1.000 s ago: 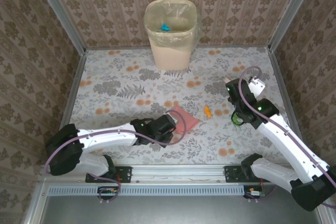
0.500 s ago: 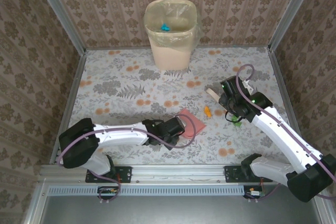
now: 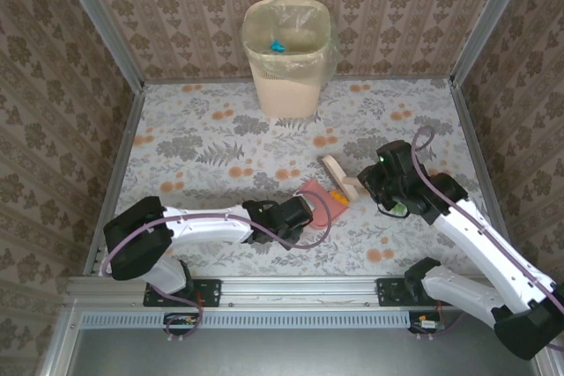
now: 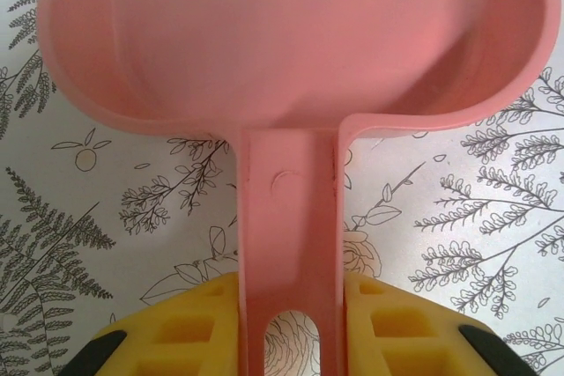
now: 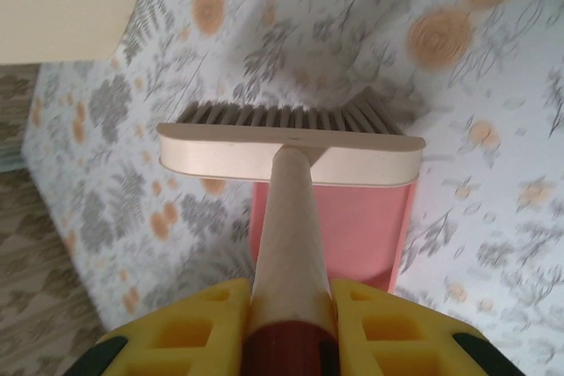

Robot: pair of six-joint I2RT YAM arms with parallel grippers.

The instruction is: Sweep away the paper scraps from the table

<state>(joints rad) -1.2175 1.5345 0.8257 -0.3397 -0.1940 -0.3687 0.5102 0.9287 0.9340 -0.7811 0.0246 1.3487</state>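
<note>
1. near the middle of the table (image 3: 203,143), the left gripper (image 3: 298,214) is clamped on the handle of the pink pan (image 3: 322,203).
2. from the left wrist, its yellow fingers (image 4: 189,328) press the handle from both sides. the pan (image 4: 291,41) is cut off at the top edge, so its mouth is hidden.
3. just right of the pan, the right gripper (image 3: 368,184) is closed tight on the handle of the brush (image 3: 337,172), whose head lies at the pan's far right corner.
4. from the right wrist the picture is blurred. the brush (image 5: 291,151) head sits crosswise with its bristles pointing away, and the pan (image 5: 339,226) lies under it, partly covered by head and handle.
5. an orange scrap (image 3: 338,197) sits at the pan's right edge, close to the brush. whether it rests on the pan or the table is unclear.
6. a green scrap (image 3: 401,210) peeks out beside the right arm (image 3: 476,235), mostly hidden by it.
7. a blue scrap (image 3: 278,44) lies inside the bin (image 3: 286,85) at the far side.
8. further scraps are hard to tell from the printed flowers (image 3: 284,173).
</note>
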